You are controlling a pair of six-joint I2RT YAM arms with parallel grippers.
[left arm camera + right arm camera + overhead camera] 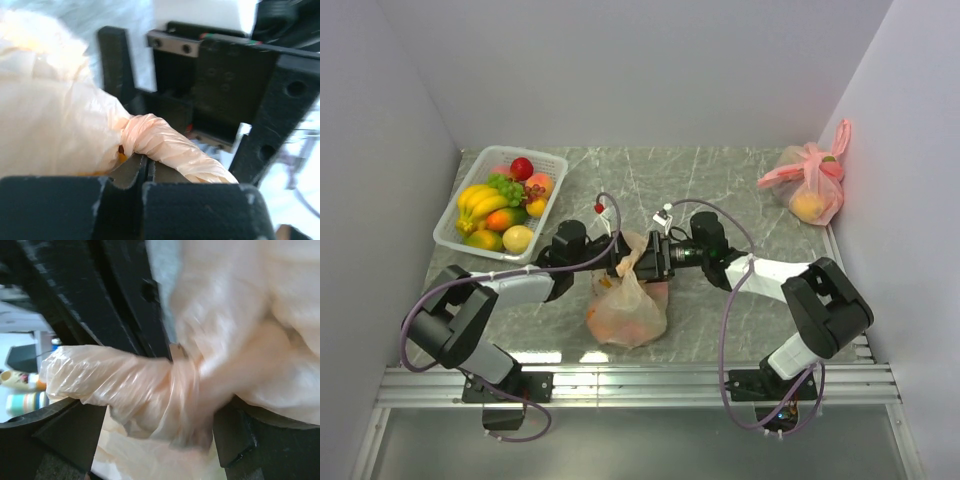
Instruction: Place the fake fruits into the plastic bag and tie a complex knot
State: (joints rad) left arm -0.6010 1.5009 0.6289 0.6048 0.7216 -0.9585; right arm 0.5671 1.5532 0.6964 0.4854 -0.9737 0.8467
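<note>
Crinkly peach plastic bag [625,315] lies near-to-far, neck farthest; left end effector [620,266] pinches its twisted handle [170,150], right end effector [650,255] gapes.

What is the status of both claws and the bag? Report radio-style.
Left claw shut on plastic bag. Right claw open around its twisted handle. Nothing blocking.

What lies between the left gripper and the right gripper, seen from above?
In the top external view, the twisted neck of the plastic bag lies between the left gripper and the right gripper.
</note>
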